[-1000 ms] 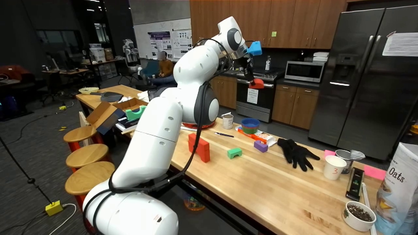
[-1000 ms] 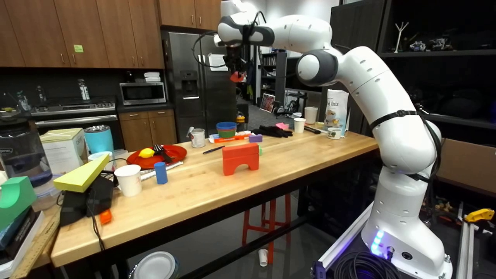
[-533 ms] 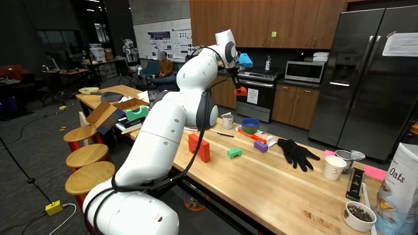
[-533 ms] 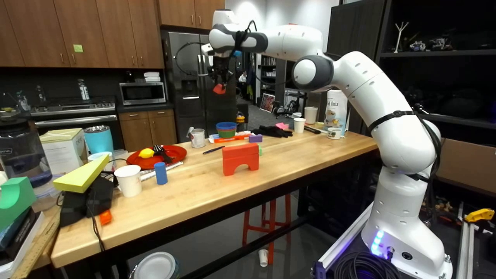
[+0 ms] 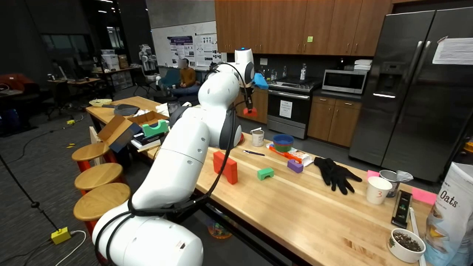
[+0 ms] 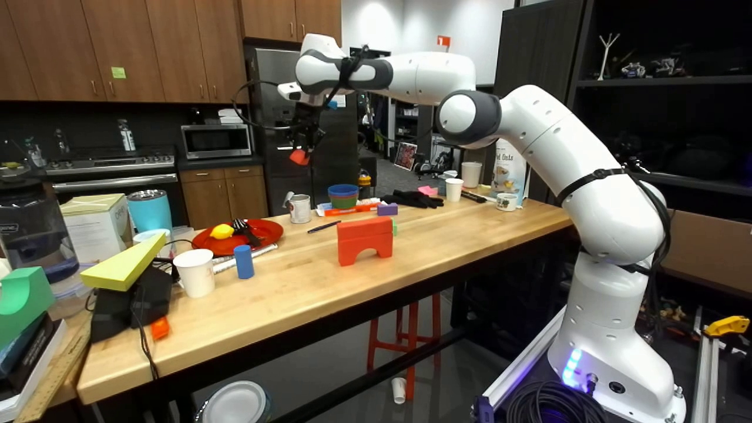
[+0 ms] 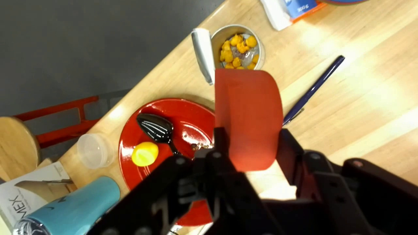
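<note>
Wrist view: the fingers [image 7: 289,148] are clamped on a red block [image 7: 256,114], which hangs over the bench [image 7: 365,107]; a white box [image 7: 13,197] shows the letters "MEX". In an exterior view: bag [image 5: 449,221] reads "Oats"; paper cup [image 5: 377,188] bears a red "3"; print on the sheet [image 5: 285,108] hung on the oven [image 5: 301,111] reads "FOR RESEARCH PURPOSES ONLY". In an exterior view: red block is in the air, higher than the can [image 6: 301,210], whose print is unreadable; bag also shows "Oats".
</note>
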`<action>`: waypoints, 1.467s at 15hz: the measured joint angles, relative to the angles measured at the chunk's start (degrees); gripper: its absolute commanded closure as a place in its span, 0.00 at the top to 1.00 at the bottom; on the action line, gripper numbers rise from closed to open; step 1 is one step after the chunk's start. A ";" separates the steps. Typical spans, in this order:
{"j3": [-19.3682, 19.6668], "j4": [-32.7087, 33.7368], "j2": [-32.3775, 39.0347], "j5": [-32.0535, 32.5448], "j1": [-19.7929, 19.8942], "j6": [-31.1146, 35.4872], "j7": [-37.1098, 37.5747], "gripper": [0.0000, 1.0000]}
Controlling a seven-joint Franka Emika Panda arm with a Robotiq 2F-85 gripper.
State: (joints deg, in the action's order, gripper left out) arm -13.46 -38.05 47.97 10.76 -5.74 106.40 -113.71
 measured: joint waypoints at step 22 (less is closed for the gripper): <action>-0.19 -14.99 -8.13 3.13 0.09 4.02 8.89 0.16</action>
State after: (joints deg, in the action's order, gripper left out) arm -13.65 -53.04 39.84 13.89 -5.64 110.42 -104.83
